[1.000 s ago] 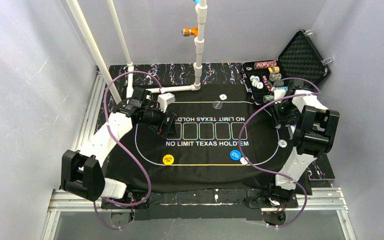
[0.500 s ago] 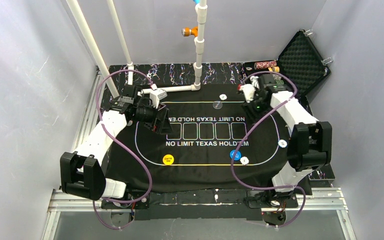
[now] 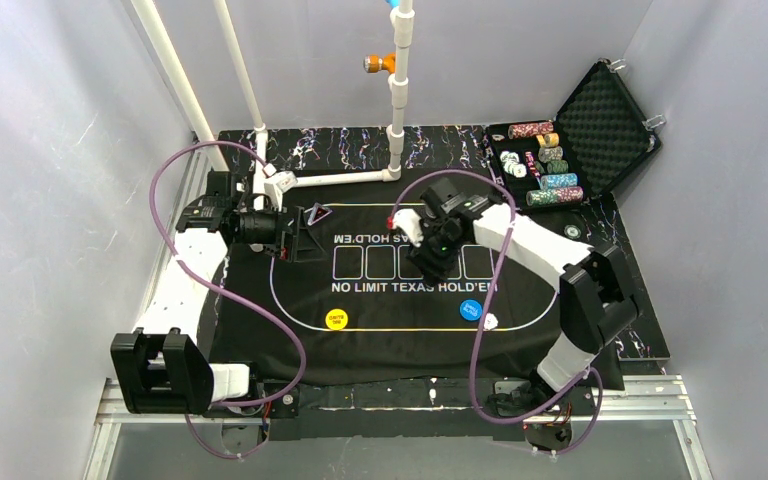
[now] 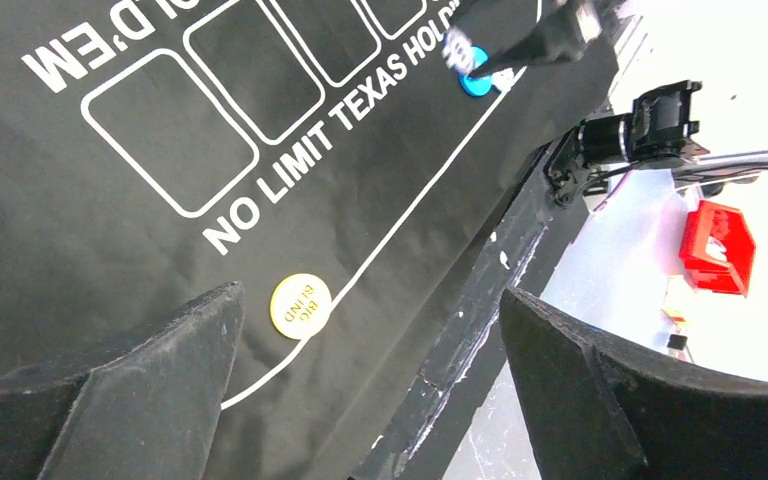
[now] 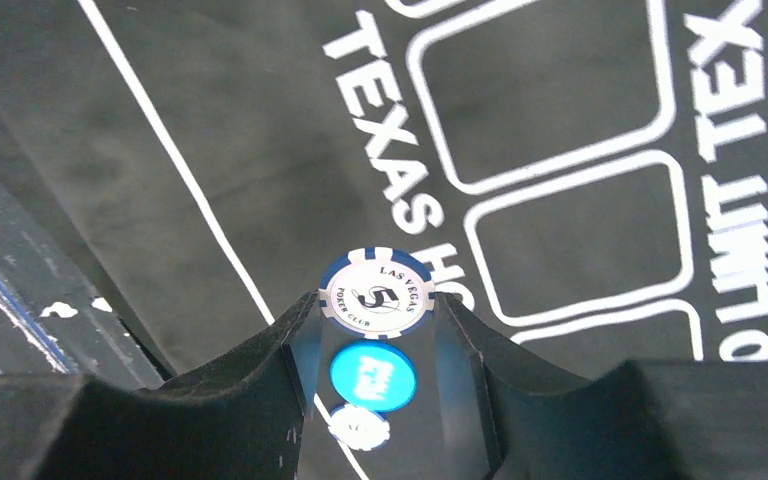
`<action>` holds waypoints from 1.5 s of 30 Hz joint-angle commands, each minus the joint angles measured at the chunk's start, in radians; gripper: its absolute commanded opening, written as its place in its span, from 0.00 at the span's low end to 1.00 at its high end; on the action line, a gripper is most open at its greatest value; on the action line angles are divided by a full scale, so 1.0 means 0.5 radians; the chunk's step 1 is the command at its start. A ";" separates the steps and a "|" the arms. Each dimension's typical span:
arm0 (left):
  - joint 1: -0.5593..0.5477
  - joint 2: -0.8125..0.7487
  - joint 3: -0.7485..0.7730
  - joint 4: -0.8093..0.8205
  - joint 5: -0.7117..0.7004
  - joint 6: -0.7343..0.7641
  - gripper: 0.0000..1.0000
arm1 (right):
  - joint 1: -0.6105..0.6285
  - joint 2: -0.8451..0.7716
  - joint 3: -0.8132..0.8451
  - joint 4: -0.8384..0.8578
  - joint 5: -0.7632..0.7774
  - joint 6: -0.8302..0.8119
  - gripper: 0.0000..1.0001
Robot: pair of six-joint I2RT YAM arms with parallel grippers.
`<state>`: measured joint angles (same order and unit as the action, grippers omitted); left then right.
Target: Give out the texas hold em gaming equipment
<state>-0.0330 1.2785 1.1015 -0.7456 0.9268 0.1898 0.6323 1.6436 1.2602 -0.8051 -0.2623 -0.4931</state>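
Inside the right tool, a white poker chip sits pinched

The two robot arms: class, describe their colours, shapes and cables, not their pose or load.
The left arm and right arm have white links joined by boxy black joint housings. A loose purple cable loops along each. Their fingers are black, matt wedges. No markings are legible.

From above, chip in my right jaws hidden. White chip blurred. Case stacks too small to read.
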 commanded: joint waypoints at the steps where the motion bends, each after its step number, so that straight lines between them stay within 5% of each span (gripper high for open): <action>1: 0.063 -0.099 0.045 -0.075 0.209 -0.002 0.98 | 0.203 0.122 0.066 0.084 -0.087 0.038 0.40; 18: 0.063 -0.159 0.131 -0.141 0.563 0.058 0.98 | 0.781 0.574 0.370 0.365 -0.017 0.190 0.39; 45: 0.063 -0.168 0.153 -0.116 0.622 0.014 0.98 | 1.013 0.796 0.565 0.324 0.038 0.238 0.41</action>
<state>-0.0082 1.2282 1.1477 -0.7937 1.2087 0.1982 1.1275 2.0228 1.5021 -0.6289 -0.2382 -0.3870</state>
